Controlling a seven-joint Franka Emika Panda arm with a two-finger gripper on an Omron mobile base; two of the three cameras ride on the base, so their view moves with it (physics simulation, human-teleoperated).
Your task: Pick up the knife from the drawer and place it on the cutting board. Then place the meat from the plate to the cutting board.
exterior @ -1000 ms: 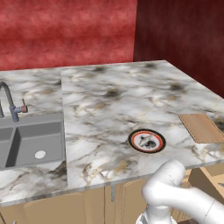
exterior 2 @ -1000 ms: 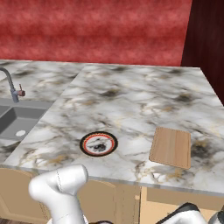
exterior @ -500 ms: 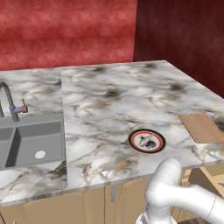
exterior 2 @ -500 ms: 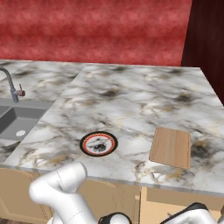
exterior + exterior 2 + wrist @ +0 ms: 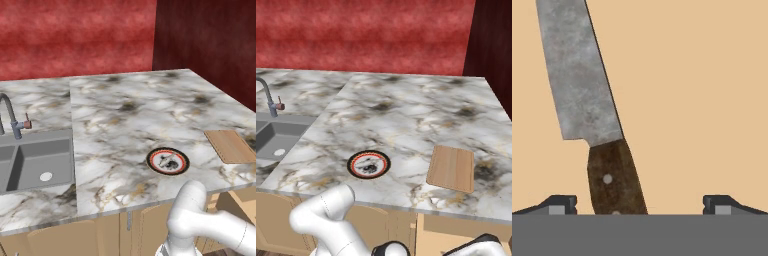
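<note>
Gripper (image 5: pixel 640 202): spread wide, holding nothing; its two dark tips stand far apart at the bottom of the hand view, one on each side of the knife handle.
Knife (image 5: pixel 597 125): lies flat on the tan floor of the drawer (image 5: pixel 702 100), directly under the hand; brown riveted handle nearest the tips, grey blade running away from them.
Key relation: the knife's long axis runs almost straight away from the hand, leaning slightly to that view's left, so it crosses the line between the tips nearly at right angles. The handle sits between the tips but closer to the left one, with clear drawer floor on both sides.
Step in hand: by my judgement, lowering onto the handle; a small shift toward the left tip would centre it before closing.
Plate (image 5: pixel 368 164): on the marble counter (image 5: pixel 406 115) near its front edge, the meat (image 5: pixel 369 164) at its centre.
Cutting board (image 5: pixel 451 168): bare, just to the plate's right on the same counter.
Sink (image 5: pixel 35 160): farther left, well apart from both.
</note>
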